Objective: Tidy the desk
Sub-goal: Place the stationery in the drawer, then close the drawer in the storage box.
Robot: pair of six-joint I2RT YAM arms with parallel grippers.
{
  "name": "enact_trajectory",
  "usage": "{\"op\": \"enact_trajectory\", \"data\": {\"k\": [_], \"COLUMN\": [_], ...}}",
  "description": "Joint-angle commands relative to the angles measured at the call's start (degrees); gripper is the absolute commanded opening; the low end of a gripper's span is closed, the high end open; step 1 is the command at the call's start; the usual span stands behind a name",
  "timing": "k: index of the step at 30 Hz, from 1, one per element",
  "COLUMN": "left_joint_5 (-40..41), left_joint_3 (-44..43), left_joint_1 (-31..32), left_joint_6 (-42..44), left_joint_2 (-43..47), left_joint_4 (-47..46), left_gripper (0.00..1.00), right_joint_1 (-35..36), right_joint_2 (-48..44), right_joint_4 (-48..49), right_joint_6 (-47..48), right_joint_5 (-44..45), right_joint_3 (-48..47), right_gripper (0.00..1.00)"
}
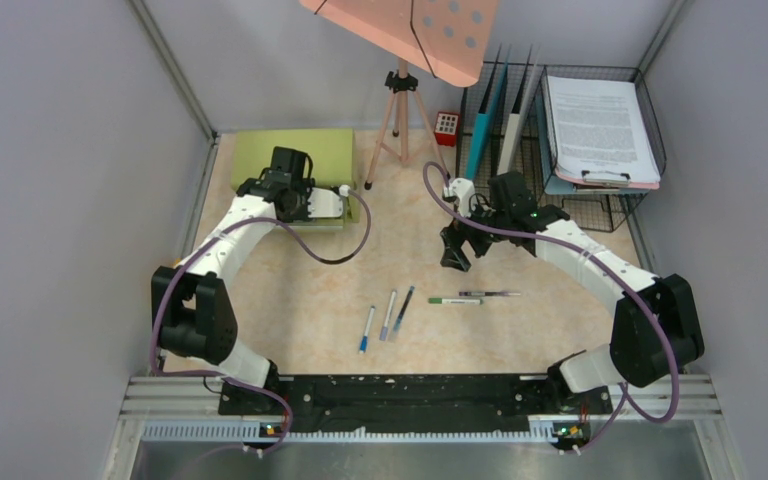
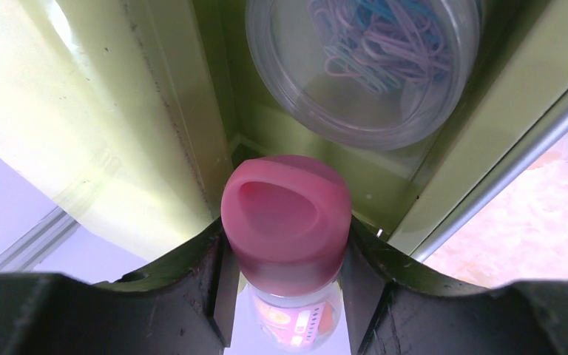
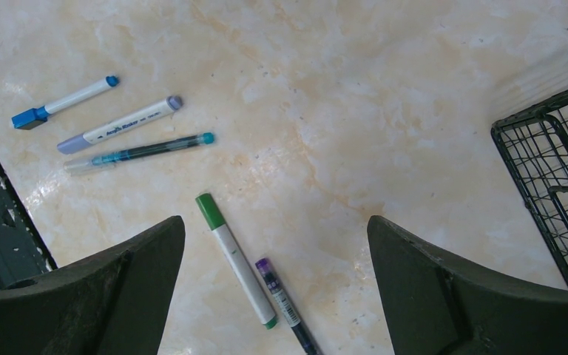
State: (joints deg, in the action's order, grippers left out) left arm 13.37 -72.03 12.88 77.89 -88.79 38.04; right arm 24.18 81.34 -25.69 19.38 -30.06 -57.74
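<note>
Right claw (image 3: 275,222): apart, straight above the green marker (image 3: 238,260).
Marker axis: crosswise to your closing line.
Left claw (image 2: 285,248): clamped on pink-capped bottle (image 2: 286,211).

The left arm (image 1: 228,228) is stretched forward, and the left gripper (image 2: 287,255) is closed on a pink-capped bottle (image 2: 287,211). The right gripper (image 3: 275,225) is held wide open, pointed down.

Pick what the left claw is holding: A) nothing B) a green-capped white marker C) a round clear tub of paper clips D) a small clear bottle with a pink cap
D: the left wrist view shows the left claw shut on the small clear bottle with a pink cap, while the round clear plastic tub of pastel paper clips lies beyond it in the green drawer.
</note>
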Motion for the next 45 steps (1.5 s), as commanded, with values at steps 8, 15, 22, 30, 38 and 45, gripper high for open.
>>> {"op": "enact_trajectory", "data": {"k": [8,15,22,30,38,45], "left_joint_5": [0.87,0.98,-0.40,-4.53,-15.76,-28.46], "left_joint_3": [-1.60,-2.08,-4.64,-7.11,-4.57,2.22], "left_joint_1": [-0.23,-0.23,-0.23,-0.23,-0.21,-0.23], "left_joint_6": [-0.11,-0.02,-0.77,-5.82,-20.98,-32.72], "left_joint_2": [0.82,1.53,4.20,8.95,12.95,15.79], "left_joint_4": [-2.04,-1.92,-1.40,1.87,13.18,18.36], "left_gripper": [0.58,0.65,0.65,0.66,0.67,0.66], "right_joint_1": [-0.64,-0.66,-0.67,-0.69,-0.67,-0.70], "right_joint_2": [-2.61,-2.54,-2.25,-2.15,-2.17,-1.74], "right_joint_4": [2.19,2.29,2.33,2.21,2.10,2.27], "right_joint_6": [-0.02,-0.17,-0.13,-0.14,0.12,0.16], "right_joint_5": [-0.18,-0.28,-0.52,-0.75,-0.87,-1.12], "right_joint_3": [0.10,0.12,-0.09,-0.21,-0.03,0.28], "right_gripper": [0.92,0.92,0.92,0.92,0.92,0.92]}}
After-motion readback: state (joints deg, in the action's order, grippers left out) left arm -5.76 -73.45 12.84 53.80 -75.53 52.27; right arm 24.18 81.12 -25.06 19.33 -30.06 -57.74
